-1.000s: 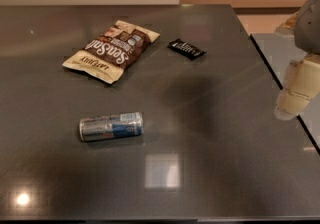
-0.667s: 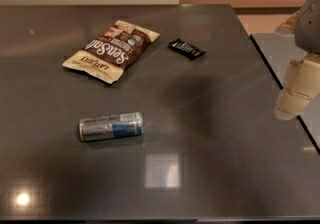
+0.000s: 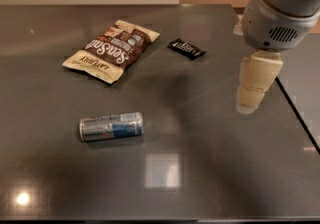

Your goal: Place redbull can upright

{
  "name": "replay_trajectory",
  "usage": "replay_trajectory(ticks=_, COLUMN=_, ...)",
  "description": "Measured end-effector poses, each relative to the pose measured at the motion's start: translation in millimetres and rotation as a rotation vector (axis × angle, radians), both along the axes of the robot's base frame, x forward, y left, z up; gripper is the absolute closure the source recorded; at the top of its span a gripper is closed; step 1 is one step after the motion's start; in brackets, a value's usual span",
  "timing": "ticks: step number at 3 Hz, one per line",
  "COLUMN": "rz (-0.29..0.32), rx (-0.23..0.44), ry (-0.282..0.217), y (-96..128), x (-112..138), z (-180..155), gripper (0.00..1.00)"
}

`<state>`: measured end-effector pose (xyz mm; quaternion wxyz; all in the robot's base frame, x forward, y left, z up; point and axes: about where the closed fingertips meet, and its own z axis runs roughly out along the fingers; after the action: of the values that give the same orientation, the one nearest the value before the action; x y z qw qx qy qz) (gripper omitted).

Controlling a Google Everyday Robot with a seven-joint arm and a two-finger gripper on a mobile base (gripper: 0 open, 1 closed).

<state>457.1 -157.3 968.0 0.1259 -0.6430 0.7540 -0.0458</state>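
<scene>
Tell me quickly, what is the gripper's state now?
Gripper: over the table, at its right, apart from the can; open or closed cannot be told.

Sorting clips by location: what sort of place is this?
Likely a break-room counter: dark countertop with a snack bag, a redbull can on its side, the gripper hanging over its right part.

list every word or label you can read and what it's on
"SenS…": big white letters on the snack bag; rest blurred.
redbull can, lying on its side: print too blurred.
black packet: text too small.
gripper, at right above the table: no text.
</scene>
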Motion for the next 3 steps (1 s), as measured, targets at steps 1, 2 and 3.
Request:
replay_trajectory(ticks=1, rz=0.041, rx=-0.019, ry=0.038, y=35, x=12, z=-11, gripper=0.00)
replay_trajectory(ticks=2, rz=0.072, rx=-0.020, ry=0.067, y=67, x=23, z=-19, gripper=0.00)
replay_trajectory(ticks=3, rz=0.115, rx=-0.006, ry=0.109, y=119, x=24, z=-35, gripper=0.00)
